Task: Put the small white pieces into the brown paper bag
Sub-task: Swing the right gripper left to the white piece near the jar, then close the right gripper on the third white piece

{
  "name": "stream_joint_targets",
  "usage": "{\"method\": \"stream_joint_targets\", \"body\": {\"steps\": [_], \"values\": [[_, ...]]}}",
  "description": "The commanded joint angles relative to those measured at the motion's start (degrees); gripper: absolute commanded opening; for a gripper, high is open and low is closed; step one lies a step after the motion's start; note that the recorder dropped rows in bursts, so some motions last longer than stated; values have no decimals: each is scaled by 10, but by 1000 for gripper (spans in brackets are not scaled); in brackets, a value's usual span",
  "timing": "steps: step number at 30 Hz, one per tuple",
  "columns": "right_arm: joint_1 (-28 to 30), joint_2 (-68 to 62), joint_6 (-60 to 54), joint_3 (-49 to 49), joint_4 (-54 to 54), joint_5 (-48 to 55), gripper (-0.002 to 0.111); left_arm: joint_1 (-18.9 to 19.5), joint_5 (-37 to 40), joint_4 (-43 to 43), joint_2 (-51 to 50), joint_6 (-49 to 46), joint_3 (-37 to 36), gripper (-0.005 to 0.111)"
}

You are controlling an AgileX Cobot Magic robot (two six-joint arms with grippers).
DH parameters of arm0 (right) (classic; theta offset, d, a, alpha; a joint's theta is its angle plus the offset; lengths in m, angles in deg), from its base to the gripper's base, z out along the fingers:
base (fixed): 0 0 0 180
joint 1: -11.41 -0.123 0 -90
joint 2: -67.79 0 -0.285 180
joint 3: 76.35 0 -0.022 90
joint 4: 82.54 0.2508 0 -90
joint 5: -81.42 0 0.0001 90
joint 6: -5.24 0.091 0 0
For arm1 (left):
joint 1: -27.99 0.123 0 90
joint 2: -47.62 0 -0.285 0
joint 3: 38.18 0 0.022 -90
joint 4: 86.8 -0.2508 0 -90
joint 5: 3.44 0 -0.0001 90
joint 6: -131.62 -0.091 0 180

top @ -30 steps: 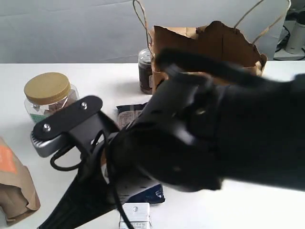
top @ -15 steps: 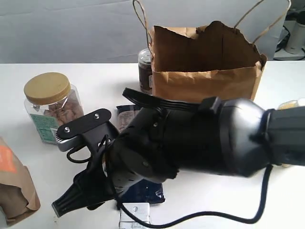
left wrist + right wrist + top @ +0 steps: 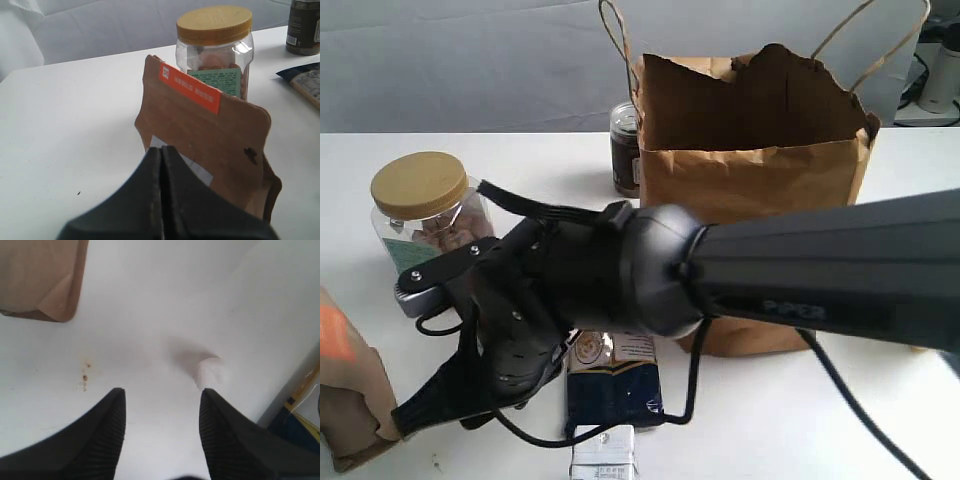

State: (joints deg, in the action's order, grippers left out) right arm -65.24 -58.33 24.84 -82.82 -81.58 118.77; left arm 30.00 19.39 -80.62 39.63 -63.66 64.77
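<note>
One small white piece (image 3: 211, 374) lies on the white table between the pouch and the blue packet, just past one fingertip of my right gripper (image 3: 161, 396), which is open and empty. In the exterior view the right arm reaches across to the front left, and the right gripper (image 3: 420, 425) hangs low beside the orange-labelled pouch (image 3: 350, 390). No white piece shows in that view. The tall brown paper bag (image 3: 750, 165) stands upright at the back with its twine handles up. My left gripper (image 3: 161, 151) is shut on nothing, right in front of the pouch (image 3: 210, 135).
A yellow-lidded jar (image 3: 420, 200) (image 3: 215, 45) stands behind the pouch. A dark jar (image 3: 623, 150) is left of the bag. A blue packet (image 3: 615, 385) and a white box with a screw (image 3: 603, 455) lie at the front. A brown paper corner (image 3: 40, 280) shows near the right gripper.
The right arm has swung down and to the left across the exterior view. It still covers part of the bag, and its gripper now sits low by the pouch.
</note>
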Motion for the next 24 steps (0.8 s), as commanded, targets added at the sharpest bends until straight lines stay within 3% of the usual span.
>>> {"method": "stream_joint_targets", "body": {"steps": [1,9,24], "values": [[1,-34,3,-25,-10,13,44,-5,-4,5,2,1,-2,0],[25,-46,36,-24,-38,9,44,-5,-4,5,2,1,-2,0],[41,-60,12,-24,34,-33,44,-5,-4,5,2,1,-2,0]]}}
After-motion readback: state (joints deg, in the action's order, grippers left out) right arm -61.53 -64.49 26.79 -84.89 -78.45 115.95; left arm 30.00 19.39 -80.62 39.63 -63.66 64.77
